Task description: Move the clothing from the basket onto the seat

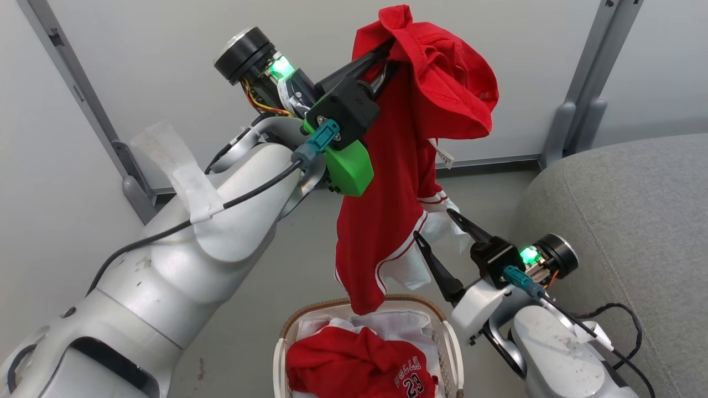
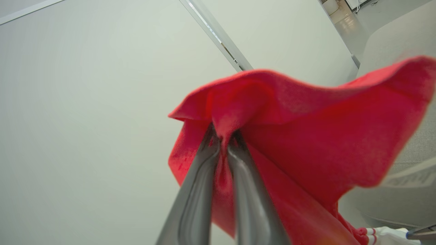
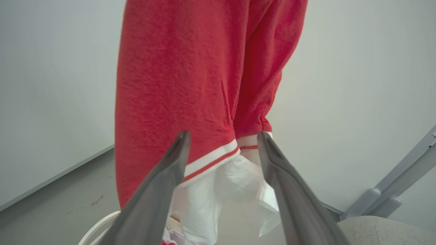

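Head view has the left gripper [image 1: 384,55] raised high at the left, clenched on a bunched fold of the red garment [image 1: 381,221]. The garment hangs long and loose from it, and its lowest end is over the far rim of the basket [image 1: 451,342], where a second red jersey [image 1: 354,365] lies. I judge the cloth light, soft and not slippery; it sags and may swing, so a pinch on a thick fold holds best. Further right, the right gripper [image 1: 432,224] is released, jaws wide, close to the white striped trim [image 3: 211,160], a good second place to take hold. The grey seat [image 1: 619,221] is at the far right.
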{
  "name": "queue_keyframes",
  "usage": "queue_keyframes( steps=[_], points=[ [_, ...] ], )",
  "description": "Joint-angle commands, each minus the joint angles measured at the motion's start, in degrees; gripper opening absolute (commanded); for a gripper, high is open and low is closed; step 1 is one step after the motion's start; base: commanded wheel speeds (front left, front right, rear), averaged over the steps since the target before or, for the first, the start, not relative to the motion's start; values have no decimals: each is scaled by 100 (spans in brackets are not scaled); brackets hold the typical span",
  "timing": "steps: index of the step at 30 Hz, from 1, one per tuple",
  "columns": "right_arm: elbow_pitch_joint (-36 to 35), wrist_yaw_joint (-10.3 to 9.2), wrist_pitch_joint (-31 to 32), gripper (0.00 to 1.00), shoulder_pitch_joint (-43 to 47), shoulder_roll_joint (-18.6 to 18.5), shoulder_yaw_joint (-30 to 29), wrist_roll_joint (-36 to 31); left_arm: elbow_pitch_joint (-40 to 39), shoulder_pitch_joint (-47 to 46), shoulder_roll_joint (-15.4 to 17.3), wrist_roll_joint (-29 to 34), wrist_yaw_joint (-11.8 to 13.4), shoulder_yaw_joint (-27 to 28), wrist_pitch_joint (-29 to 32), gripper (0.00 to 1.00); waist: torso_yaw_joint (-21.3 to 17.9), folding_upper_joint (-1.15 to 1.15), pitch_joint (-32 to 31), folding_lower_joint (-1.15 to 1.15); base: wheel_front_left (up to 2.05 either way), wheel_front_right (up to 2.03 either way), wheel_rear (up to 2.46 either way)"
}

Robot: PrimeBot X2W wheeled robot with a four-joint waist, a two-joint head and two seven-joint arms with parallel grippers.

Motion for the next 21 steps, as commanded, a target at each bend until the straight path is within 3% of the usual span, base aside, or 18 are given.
queue_keyframes(
  steps=[1,11,21],
  points=[
    [143,0,-13,100,-146,-82,62,-3,-28,-91,-32,-22,1,-9,-27,0,22,0,-11,0,0,0,0],
    [1277,-1,-13,100,-1118,-368,1300,667,-43,-176,-88,-108,1,-108,-49,0,70,0,19,0,0,0,0],
    [1664,-1,-14,100,-1895,-666,2477,1649,-174,-193,-147,-184,1,-300,-50,0,173,0,72,0,0,0,0]
  ],
)
